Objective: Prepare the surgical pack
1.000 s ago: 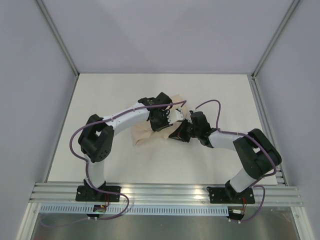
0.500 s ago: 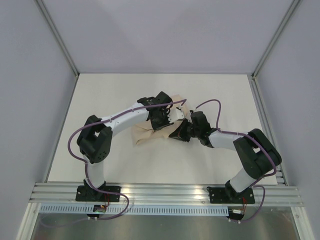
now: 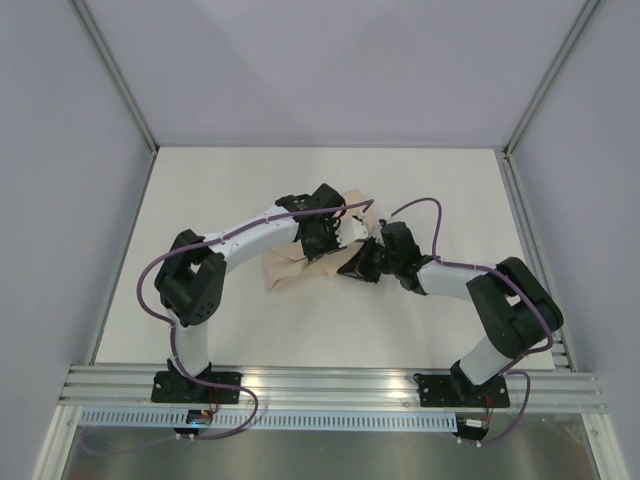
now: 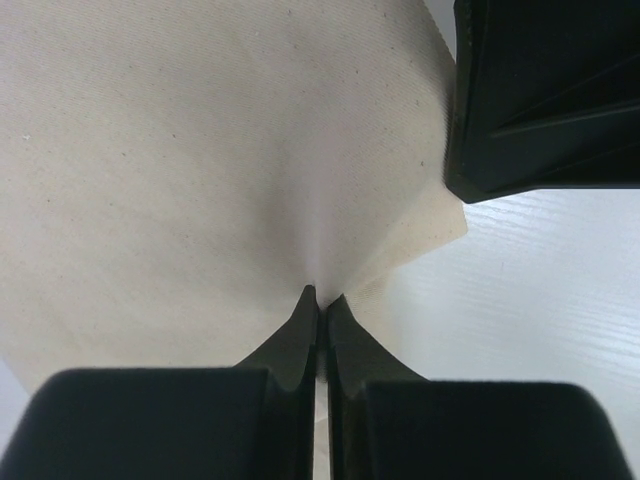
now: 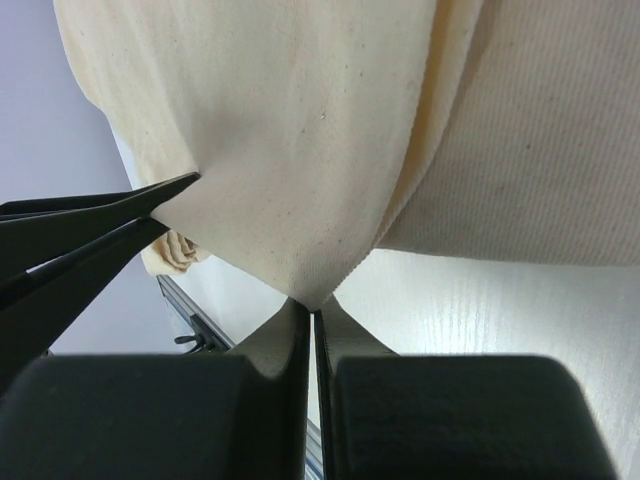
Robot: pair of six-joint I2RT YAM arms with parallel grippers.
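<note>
The surgical pack shows as a beige cloth bundle [image 3: 290,268] in the middle of the white table, mostly covered by both arms. My left gripper [image 3: 335,240] is over its middle. In the left wrist view it [image 4: 317,298] is shut, pinching a fold of the cloth [image 4: 200,150] that puckers toward the tips. My right gripper [image 3: 362,262] meets the bundle from the right. In the right wrist view it [image 5: 312,305] is shut on a hanging corner of the cloth [image 5: 300,130]. What the cloth wraps is hidden.
The two gripper heads are very close together: the right one's black body [image 4: 550,100] fills the left wrist view's upper right, and the left one's fingers [image 5: 90,225] jut in from the left of the right wrist view. White table [image 3: 440,180] surrounds the bundle.
My left gripper has closed onto a fold of the cloth. Both arms have stayed nearly where they were, and the right gripper keeps its hold.
</note>
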